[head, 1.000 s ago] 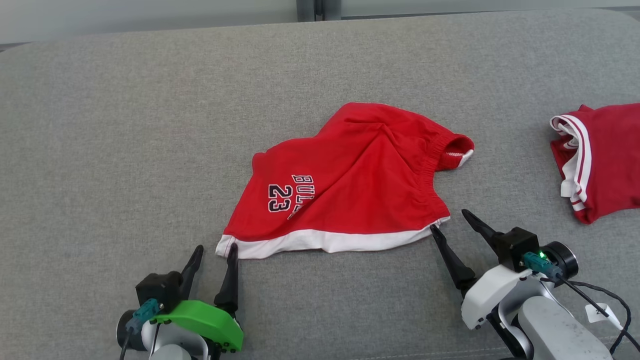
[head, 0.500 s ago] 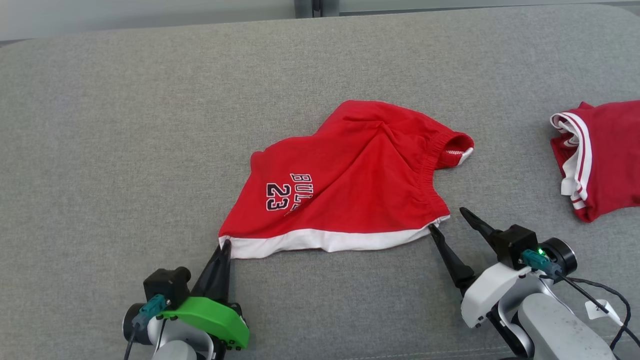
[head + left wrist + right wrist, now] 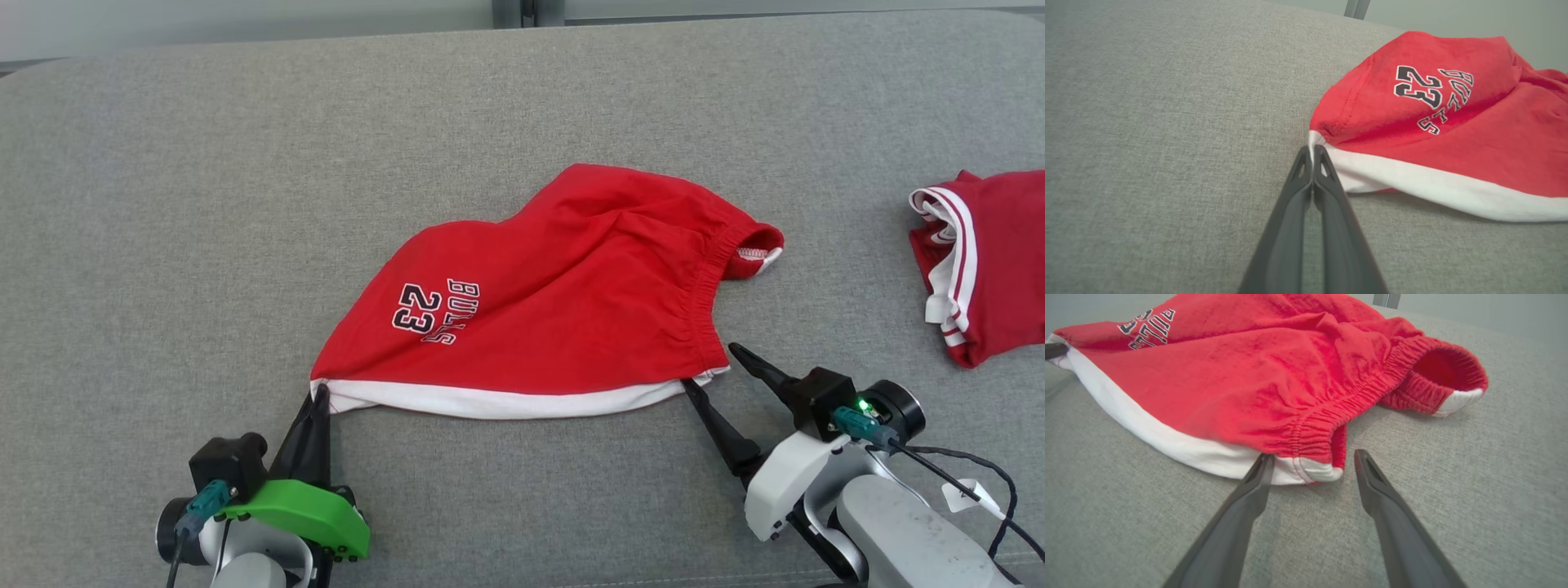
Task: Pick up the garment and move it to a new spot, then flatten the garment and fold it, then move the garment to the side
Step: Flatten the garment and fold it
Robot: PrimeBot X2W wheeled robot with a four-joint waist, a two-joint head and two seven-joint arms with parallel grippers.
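We gripped the red shorts (image 3: 555, 302), central on the grey cushion (image 3: 245, 204).
Left gripper (image 3: 318, 396) pinched the near-left hem corner (to pull it flat); right gripper (image 3: 709, 365) gaped empty, straddling the near-right waistband corner.

Red shorts (image 3: 563, 294) — white-hemmed, rumpled; lying on grey cushion (image 3: 204, 204).

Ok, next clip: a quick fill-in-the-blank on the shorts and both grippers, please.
1. The left gripper is shut on a corner of the red shorts, on their ____ hem band.
2. The right gripper stands ____, with the waistband corner between its fingers.
3. The number printed on the shorts is ____.
4. A second red garment lies off to the robot's ____.
Missing words: white; open; 23; right.
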